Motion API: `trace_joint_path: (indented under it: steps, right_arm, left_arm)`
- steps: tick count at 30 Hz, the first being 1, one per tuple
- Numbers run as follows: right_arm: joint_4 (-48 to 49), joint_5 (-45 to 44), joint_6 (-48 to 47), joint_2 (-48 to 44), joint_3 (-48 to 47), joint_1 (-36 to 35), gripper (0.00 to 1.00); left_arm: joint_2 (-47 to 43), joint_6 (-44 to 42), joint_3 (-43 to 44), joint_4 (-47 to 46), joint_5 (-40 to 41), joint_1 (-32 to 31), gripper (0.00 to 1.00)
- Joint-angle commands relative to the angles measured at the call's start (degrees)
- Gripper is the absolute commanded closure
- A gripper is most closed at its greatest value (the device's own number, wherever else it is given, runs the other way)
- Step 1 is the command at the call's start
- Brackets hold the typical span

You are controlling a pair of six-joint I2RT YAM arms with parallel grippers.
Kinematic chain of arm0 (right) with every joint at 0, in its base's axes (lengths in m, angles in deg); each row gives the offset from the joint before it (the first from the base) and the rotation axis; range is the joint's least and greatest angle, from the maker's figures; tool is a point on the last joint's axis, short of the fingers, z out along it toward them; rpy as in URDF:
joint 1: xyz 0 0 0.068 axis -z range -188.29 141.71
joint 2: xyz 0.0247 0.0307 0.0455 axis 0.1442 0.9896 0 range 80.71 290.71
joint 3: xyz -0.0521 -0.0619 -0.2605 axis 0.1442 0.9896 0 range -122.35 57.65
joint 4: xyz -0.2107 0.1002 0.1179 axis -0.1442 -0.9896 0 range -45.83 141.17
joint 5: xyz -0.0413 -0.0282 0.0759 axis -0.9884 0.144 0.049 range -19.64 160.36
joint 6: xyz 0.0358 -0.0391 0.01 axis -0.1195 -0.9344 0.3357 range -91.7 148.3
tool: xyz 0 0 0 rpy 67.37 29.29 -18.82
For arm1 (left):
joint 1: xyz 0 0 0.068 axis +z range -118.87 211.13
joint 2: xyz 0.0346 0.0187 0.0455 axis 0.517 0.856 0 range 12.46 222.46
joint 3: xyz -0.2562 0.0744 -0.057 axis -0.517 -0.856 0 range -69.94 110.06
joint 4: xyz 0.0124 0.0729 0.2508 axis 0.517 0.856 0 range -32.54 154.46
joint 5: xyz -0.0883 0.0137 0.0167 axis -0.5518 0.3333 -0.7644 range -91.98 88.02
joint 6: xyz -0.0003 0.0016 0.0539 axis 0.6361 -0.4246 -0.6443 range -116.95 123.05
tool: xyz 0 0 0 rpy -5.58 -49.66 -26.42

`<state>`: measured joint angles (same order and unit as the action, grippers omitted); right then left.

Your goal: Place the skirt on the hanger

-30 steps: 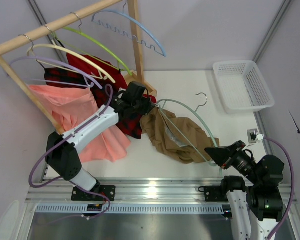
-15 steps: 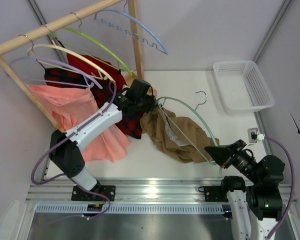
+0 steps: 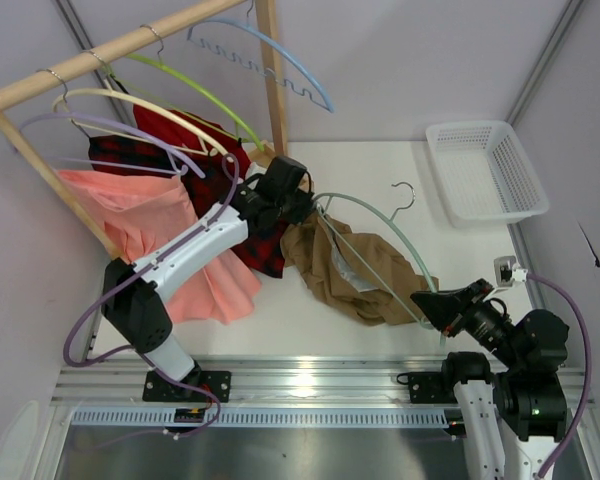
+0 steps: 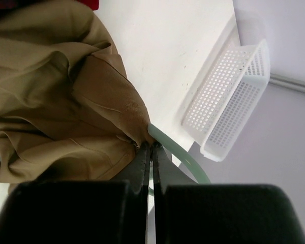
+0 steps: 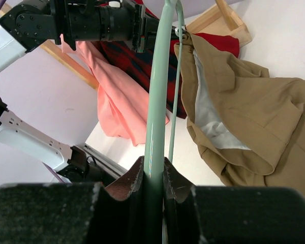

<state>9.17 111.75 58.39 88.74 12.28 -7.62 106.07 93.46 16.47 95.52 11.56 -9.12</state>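
Observation:
The tan skirt (image 3: 365, 270) lies crumpled on the white table, partly beneath the pale green hanger (image 3: 380, 215), whose wire hook (image 3: 405, 195) points away from me. My left gripper (image 3: 307, 207) is shut on the skirt's upper edge (image 4: 56, 91), right beside the hanger's left end (image 4: 178, 155). My right gripper (image 3: 427, 300) is shut on the hanger's right arm (image 5: 160, 91), which runs straight out from between its fingers. In the right wrist view the skirt (image 5: 244, 101) hangs open, with its pale lining showing.
A wooden rack (image 3: 100, 55) at the back left carries several hangers, among them a blue one (image 3: 270, 45) and a lime one (image 3: 200, 95). A red plaid skirt (image 3: 255, 240) and a salmon skirt (image 3: 160, 230) hang under it. A white basket (image 3: 485, 170) sits at the back right.
My left gripper has moved a little away from me and to the right, taking the skirt's edge along. The right arm has barely moved.

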Motion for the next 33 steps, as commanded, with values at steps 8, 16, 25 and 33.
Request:
trace_joint_path:
  steps: [8, 16, 25, 33]
  right_arm:
    - [5.8, 1.7, -1.6, 3.0, -1.5, -0.5, 1.0]
    - [7.8, 2.8, -1.5, 4.2, -2.4, -0.5, 1.0]
    - [11.2, 2.8, 0.7, 2.9, -2.4, -0.5, 1.0]
    - [16.5, -0.1, 3.1, -0.4, -1.6, -0.4, 1.0]
  left_arm:
    - [-7.0, -22.3, -6.6, -19.2, -3.9, -1.8, 1.0]
    - [-10.8, -34.4, -10.6, -22.1, -0.5, -3.3, 1.0]
    - [-11.2, -37.0, -11.1, -21.0, 4.6, -4.8, 1.0]
    - [-11.7, -35.3, -12.8, -18.6, 7.3, -4.7, 1.0]
